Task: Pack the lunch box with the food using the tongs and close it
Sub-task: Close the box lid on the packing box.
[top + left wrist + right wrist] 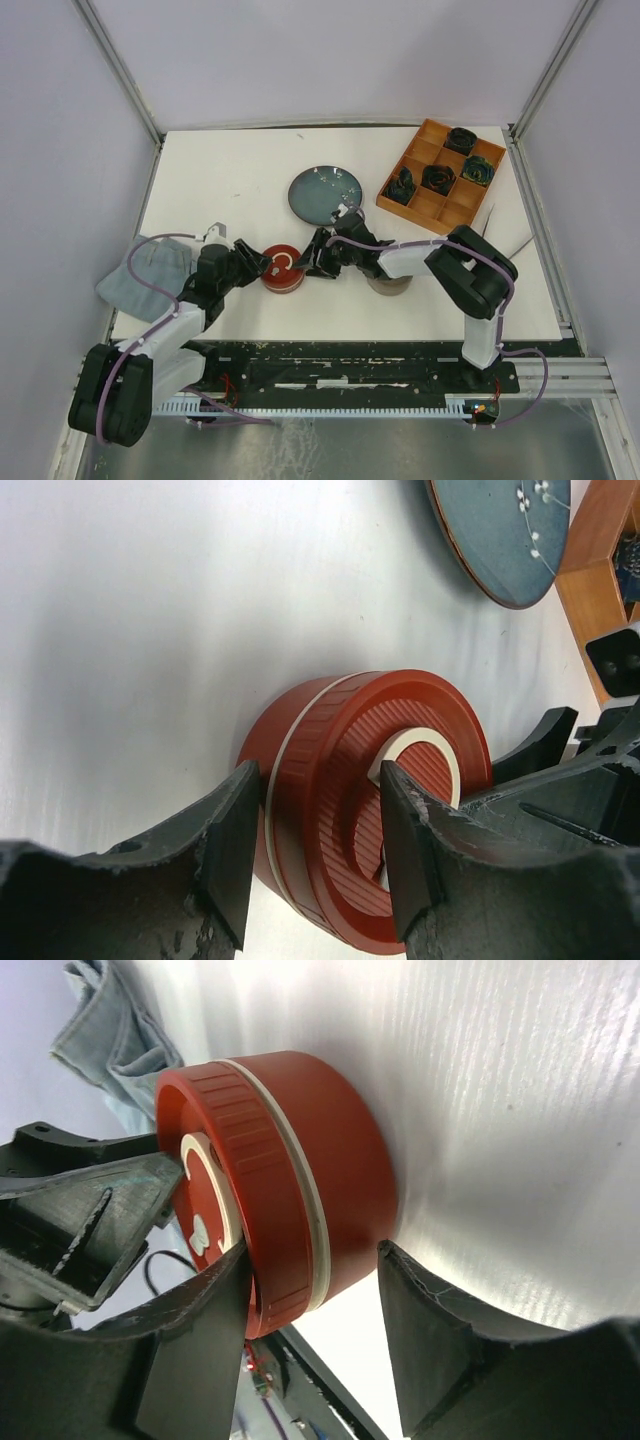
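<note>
I am turning the red lunch box's lid shut, with left gripper and right gripper straddling it part-open (firm hold: cannot tell).

White, matte table, seen from above, with pale panels at the back and both sides. Near the middle of the front half, a round red lunch box, lid on, standing flat. Just behind and to the right, apart from it, a round blue-grey plate. Toward the back right corner, a partitioned wooden tray, set at an angle. At the front left edge, a crumpled grey-blue cloth.
</note>
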`<action>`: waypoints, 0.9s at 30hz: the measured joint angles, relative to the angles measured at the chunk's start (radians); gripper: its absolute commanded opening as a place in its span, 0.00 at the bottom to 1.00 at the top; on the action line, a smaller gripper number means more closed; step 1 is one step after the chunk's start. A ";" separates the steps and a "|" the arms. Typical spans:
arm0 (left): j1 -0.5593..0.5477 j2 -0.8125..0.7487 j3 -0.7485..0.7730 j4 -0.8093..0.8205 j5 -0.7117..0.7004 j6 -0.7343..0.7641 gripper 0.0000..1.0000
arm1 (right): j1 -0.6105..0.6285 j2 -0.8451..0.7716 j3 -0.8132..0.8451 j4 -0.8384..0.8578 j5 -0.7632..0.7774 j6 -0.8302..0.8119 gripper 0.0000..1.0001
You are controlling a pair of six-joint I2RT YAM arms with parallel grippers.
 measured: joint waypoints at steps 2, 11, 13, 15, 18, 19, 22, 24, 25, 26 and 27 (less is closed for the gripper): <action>-0.006 -0.005 -0.009 0.011 -0.005 -0.010 0.57 | 0.002 -0.011 0.028 -0.071 0.014 -0.042 0.60; -0.102 -0.043 -0.020 -0.022 -0.047 -0.067 0.36 | 0.008 -0.109 0.060 -0.291 0.103 -0.167 0.32; -0.128 -0.047 -0.020 -0.025 -0.068 -0.080 0.36 | 0.008 -0.122 0.050 -0.295 0.116 -0.177 0.27; -0.161 -0.056 -0.020 -0.036 -0.077 -0.093 0.33 | 0.007 -0.145 0.035 -0.307 0.137 -0.191 0.26; -0.212 -0.084 -0.021 -0.077 -0.069 -0.120 0.35 | 0.007 -0.191 0.027 -0.373 0.179 -0.230 0.34; -0.224 -0.091 -0.020 -0.088 -0.060 -0.123 0.39 | 0.007 -0.201 0.027 -0.392 0.186 -0.243 0.42; -0.248 -0.111 -0.013 -0.130 -0.014 -0.127 0.46 | 0.008 -0.226 0.028 -0.449 0.203 -0.271 0.52; -0.263 -0.117 0.004 -0.173 0.012 -0.127 0.46 | 0.012 -0.236 0.029 -0.481 0.214 -0.284 0.51; -0.269 -0.117 0.016 -0.201 0.021 -0.127 0.46 | 0.014 -0.241 0.037 -0.512 0.216 -0.294 0.51; -0.276 -0.117 0.027 -0.229 0.032 -0.127 0.46 | 0.018 -0.243 0.048 -0.542 0.220 -0.304 0.50; -0.280 -0.116 0.039 -0.254 0.040 -0.126 0.46 | 0.023 -0.245 0.061 -0.568 0.224 -0.315 0.47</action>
